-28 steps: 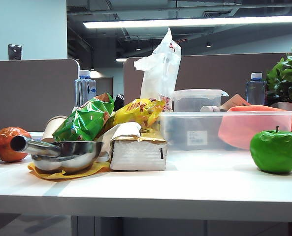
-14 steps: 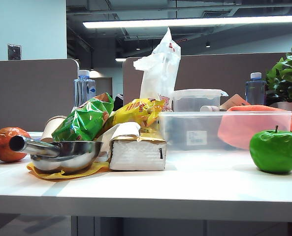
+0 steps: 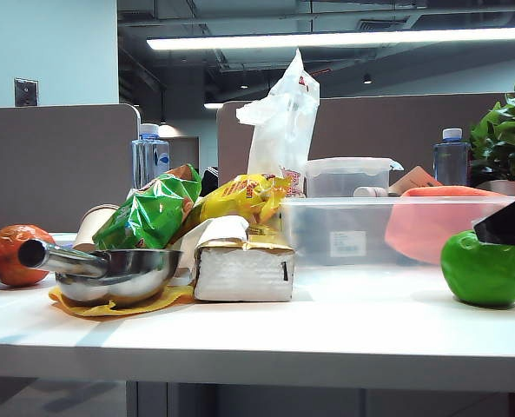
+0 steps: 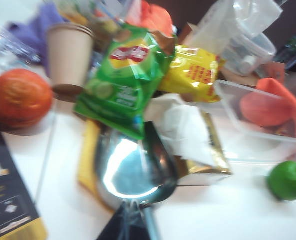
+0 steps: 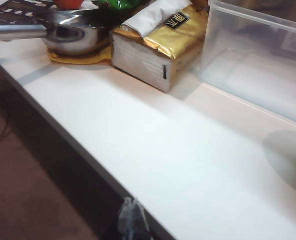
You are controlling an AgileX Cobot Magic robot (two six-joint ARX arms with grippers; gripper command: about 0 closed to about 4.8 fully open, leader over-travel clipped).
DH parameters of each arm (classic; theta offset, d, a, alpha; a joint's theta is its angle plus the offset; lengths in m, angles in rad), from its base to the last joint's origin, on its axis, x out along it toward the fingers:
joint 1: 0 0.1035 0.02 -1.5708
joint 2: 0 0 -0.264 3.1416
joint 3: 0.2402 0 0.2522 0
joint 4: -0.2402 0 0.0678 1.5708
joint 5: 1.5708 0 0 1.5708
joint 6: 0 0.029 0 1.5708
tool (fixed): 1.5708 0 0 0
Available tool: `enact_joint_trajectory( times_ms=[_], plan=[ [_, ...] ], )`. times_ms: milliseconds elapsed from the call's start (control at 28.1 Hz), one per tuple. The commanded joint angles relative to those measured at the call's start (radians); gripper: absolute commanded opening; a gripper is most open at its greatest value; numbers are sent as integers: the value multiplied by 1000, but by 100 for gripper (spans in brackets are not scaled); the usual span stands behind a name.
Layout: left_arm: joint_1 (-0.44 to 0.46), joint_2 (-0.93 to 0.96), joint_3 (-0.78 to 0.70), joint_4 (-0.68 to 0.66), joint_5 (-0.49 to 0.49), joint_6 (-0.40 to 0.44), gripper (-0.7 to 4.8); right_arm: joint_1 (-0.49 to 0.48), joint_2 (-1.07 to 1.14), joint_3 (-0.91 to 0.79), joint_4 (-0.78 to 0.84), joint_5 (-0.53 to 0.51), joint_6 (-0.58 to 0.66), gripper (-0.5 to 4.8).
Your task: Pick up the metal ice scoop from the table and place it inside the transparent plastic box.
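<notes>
The metal ice scoop [image 3: 109, 271] lies on a yellow cloth at the table's [image 3: 326, 330] left, its tubular handle pointing left. In the blurred left wrist view its shiny bowl [image 4: 133, 170] is just beyond my left gripper [image 4: 130, 225], which is shut with nothing in it. The transparent plastic box [image 3: 396, 228] stands right of centre with a white label on its front. My right gripper [image 5: 130, 220] is shut and empty, hanging over the table's front edge; the scoop [image 5: 63, 31] and the box [image 5: 257, 65] are well ahead of it. A dark part of the right arm [image 3: 511, 224] shows at the exterior view's right edge.
A gold-and-white tissue box [image 3: 244, 269] sits between scoop and box. Green [image 3: 148, 213] and yellow [image 3: 240, 198] snack bags, a paper cup [image 4: 68, 52] and a white bag are piled behind. An orange fruit [image 3: 9, 252] is far left, a green apple [image 3: 483, 271] right.
A dark part of the right arm has come into the exterior view at the right edge, above the green apple. The scoop and the other things have stayed put.
</notes>
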Motion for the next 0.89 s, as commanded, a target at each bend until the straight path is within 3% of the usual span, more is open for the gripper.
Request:
enact_joint_trajectory(
  times_ms=[36,71,107,178,214,392,534,641,890],
  plan=[
    [-7,198,182,-166,58,45,-5,-1,0,2,14,-3,1,-1],
    [-17,285,259,-254,63,88,5,-1,0,2,14,-3,1,-1],
    [-33,382,343,-349,58,124,93,0,0,2,15,-3,1,-1],
    [-64,549,474,-501,59,167,343,0,0,2,14,-3,1,-1],
    [-75,590,502,-534,63,169,377,0,0,2,14,-3,1,-1],
    [-159,795,612,-646,63,177,386,0,-1,2,14,-3,1,-1],
    [-225,913,624,-617,58,189,387,0,-1,2,14,-3,1,-1],
    [-282,991,624,-622,-3,190,396,0,-1,2,15,-3,1,-1],
    [-338,1111,624,-621,-43,187,413,-1,-1,2,14,-3,1,-1]
  ],
)
